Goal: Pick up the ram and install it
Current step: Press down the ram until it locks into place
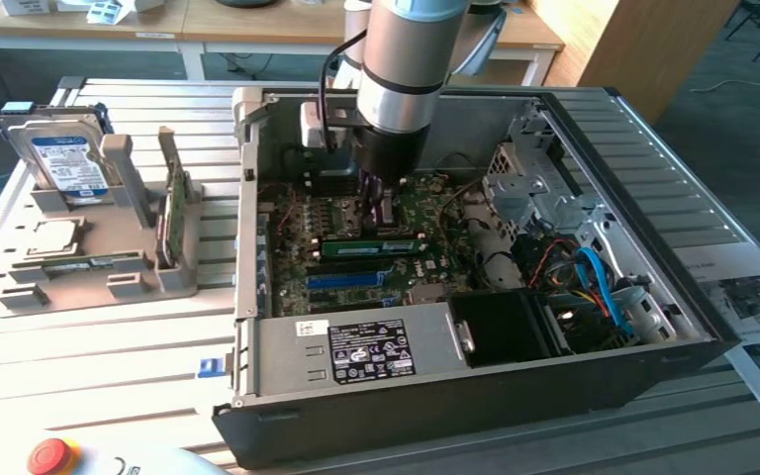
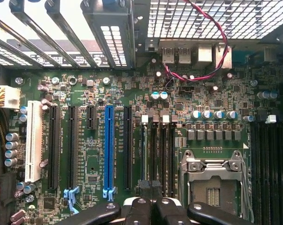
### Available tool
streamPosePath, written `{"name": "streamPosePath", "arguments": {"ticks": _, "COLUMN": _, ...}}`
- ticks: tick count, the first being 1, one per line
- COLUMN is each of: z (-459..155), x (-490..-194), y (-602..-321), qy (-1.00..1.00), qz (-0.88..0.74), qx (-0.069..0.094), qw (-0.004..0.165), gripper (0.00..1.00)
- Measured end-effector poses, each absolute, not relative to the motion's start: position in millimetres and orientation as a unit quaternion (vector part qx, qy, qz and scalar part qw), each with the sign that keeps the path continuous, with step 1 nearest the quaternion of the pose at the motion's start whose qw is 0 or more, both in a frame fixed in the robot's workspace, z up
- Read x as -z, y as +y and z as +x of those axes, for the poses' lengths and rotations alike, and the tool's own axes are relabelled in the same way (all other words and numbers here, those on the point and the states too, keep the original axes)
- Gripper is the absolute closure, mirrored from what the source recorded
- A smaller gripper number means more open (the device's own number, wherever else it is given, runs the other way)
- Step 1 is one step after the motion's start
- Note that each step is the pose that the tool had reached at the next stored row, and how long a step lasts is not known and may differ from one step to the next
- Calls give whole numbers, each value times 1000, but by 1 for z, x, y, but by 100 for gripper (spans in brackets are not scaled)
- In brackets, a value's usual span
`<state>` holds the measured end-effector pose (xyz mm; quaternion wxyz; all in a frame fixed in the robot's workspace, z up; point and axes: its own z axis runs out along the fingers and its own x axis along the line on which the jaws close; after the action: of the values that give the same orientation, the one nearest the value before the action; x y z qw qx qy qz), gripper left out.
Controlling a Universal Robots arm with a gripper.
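Exterior view: the arm reaches down into the open computer case (image 1: 697, 341) that lies on the slatted table (image 1: 90, 346), and the gripper (image 1: 383, 213) hangs over the middle of the motherboard (image 1: 353, 223), nearer the case's rear wall than its power supply (image 1: 353, 354). Its fingers are closed together, with nothing between them. A green stick, apparently a ram module (image 1: 373, 244), lies seated in a slot just beside the fingertips, toward the power supply. Wrist view looks straight down on the board: the closed fingers (image 2: 167, 211) sit over the dark memory slots (image 2: 155, 154) between the blue expansion slot (image 2: 108, 147) and the processor socket (image 2: 212, 180).
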<state>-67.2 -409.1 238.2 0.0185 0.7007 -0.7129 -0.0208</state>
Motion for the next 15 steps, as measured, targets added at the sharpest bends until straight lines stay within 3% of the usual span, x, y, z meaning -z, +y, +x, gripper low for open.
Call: {"name": "streamPosePath", "arguments": {"ticks": 15, "z": -67, "x": -232, "y": -409, "qy": -713, "qz": 701, "qx": 21, "qw": 19, "gripper": 89}}
